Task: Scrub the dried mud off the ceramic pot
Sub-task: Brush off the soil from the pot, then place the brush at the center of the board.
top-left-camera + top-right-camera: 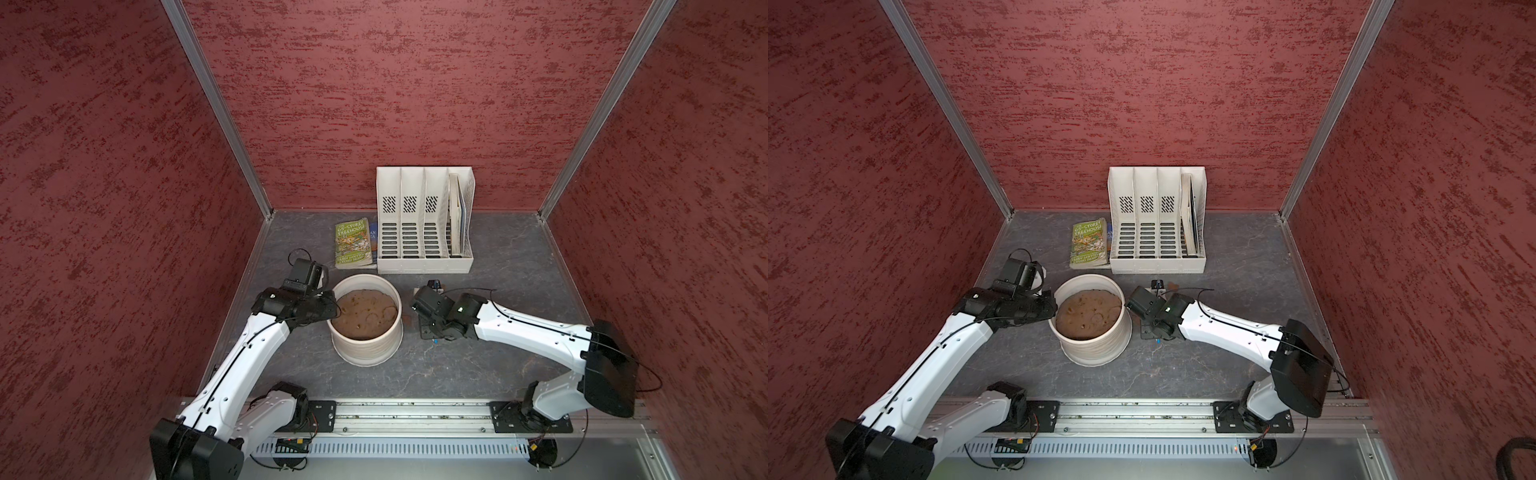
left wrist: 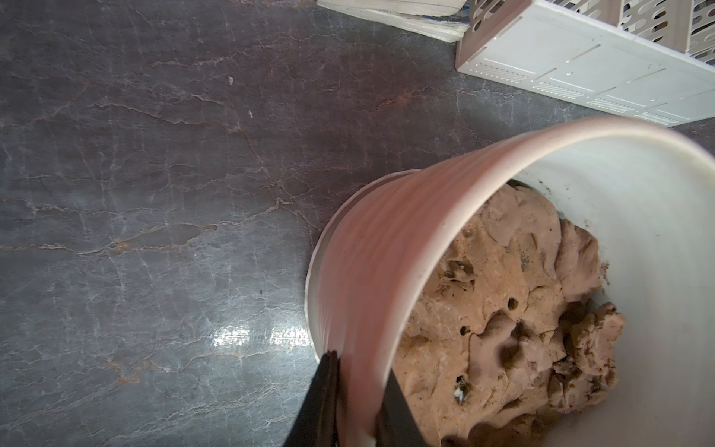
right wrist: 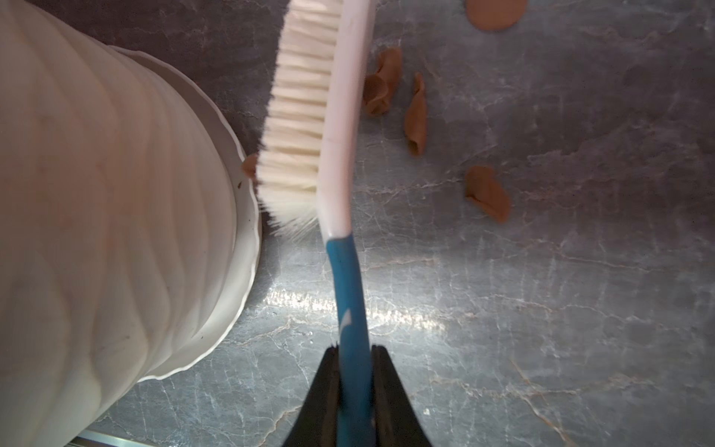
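Right tool (image 3: 356, 350) grips a brush (image 3: 340, 127) just beside the ceramic pot (image 3: 96, 201).

The green paperback book (image 1: 353, 243) lying flat on the grey worktop (image 1: 457, 365) shows "65-STOREY TREEHOUSE" on its cover in both top views (image 1: 1089, 243); its smaller lines are too blurred to read.

Counted one ceramic pot (image 1: 368, 345), holding one lumpy soil mass (image 1: 365, 311). Counted five flakes of dried mud (image 3: 487, 193) in the right wrist view: four loose on the counter (image 3: 541, 309), one at the saucer's rim. Found one brush (image 3: 336, 154), one white file rack (image 1: 424, 262) with four slots, and two books lying flat, a green book (image 1: 353, 243) over a blue book (image 1: 373, 237). Could not tell how many thin books (image 1: 457, 220) stood in the rack's end slot. Noted two robot arms (image 1: 249, 349), each with one claw: left claw (image 2: 360, 367), right claw (image 3: 356, 350).
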Motion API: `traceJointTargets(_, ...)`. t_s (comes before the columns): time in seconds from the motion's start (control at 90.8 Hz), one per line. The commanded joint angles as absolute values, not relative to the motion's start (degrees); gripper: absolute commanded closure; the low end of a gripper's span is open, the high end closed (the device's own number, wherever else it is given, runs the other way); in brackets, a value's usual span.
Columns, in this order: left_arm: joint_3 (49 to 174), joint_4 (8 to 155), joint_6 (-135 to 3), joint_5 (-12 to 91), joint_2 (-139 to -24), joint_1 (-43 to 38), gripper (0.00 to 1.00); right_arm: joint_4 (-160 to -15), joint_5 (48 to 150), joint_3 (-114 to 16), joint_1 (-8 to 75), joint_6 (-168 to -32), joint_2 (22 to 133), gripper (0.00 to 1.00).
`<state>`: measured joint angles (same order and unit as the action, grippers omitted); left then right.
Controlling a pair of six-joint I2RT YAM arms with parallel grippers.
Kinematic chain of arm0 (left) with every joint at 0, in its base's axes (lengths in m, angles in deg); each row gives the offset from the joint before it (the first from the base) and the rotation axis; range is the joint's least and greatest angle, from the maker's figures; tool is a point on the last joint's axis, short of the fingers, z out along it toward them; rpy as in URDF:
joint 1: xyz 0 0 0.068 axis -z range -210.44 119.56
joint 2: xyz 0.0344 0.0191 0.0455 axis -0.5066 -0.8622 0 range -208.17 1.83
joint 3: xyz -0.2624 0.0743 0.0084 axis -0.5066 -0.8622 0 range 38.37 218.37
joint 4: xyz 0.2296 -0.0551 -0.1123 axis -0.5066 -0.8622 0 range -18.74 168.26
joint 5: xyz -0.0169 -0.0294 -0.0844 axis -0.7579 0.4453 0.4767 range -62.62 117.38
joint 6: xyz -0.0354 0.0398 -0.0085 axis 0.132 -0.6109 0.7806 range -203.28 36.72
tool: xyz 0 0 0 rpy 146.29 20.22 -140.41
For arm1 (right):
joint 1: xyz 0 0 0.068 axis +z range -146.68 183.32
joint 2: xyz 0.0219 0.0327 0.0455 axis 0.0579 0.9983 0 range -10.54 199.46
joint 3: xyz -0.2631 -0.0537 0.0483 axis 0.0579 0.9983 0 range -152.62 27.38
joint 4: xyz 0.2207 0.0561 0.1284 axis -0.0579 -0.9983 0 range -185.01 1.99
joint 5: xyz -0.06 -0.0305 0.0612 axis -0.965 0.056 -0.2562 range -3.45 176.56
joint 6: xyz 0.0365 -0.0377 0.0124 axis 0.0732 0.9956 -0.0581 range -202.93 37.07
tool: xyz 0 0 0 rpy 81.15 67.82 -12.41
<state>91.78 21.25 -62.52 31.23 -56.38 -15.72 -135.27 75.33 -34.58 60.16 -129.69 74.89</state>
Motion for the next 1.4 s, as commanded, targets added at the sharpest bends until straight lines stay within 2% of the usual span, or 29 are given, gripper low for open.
traceJointTargets(0.0,94.2,30.8,-61.8,34.7,-53.3,-16.8,1.00,-138.9,71.9,-34.2,60.0,-129.3,69.4,1.00)
traceJointTargets(0.077,94.3,31.3,-61.3,35.1,-53.1,-16.8,1.00,-140.2,70.3,-32.3,59.9,-130.5,65.5,1.00)
traceJointTargets(0.143,94.1,32.7,-60.6,36.4,-52.2,-16.9,0.81,-142.3,68.4,-30.0,59.7,-132.3,61.9,1.00)
traceJointTargets(0.264,94.0,36.2,-59.7,39.5,-50.6,-16.9,0.60,-143.7,68.1,-24.0,57.2,-135.6,54.7,1.00)
traceJointTargets(0.353,94.5,38.5,-59.2,40.6,-50.4,-16.9,0.48,-144.2,69.8,-20.5,54.9,-136.9,51.8,1.00)
traceJointTargets(0.441,95.2,40.3,-58.6,40.4,-50.6,-17.0,0.41,-144.8,70.4,-18.6,52.8,-137.0,51.3,1.00)
traceJointTargets(0.595,96.5,40.9,-58.4,36.7,-49.3,-18.8,0.35,-141.7,72.6,-16.2,46.8,-134.2,54.6,1.00)
traceJointTargets(0.76,94.0,40.3,-58.8,29.7,-46.8,-23.3,0.29,-141.1,70.9,-17.8,44.8,-131.5,61.9,1.00)
traceJointTargets(0.992,87.6,41.6,-55.6,28.2,-45.3,-29.2,0.27,-149.4,64.5,-24.6,45.0,-132.8,74.6,1.00)
traceJointTargets(1.256,83.2,42.6,-53.4,30.0,-47.6,-31.1,0.29,-154.6,60.8,-27.2,50.0,-136.6,81.7,1.00)
traceJointTargets(1.333,82.1,43.3,-52.9,30.7,-47.7,-31.1,0.29,-156.3,59.5,-28.4,51.1,-137.9,83.8,0.96)
traceJointTargets(1.388,81.3,43.8,-52.6,31.5,-47.8,-31.1,0.29,-156.4,59.4,-28.9,51.7,-138.2,85.1,0.88)
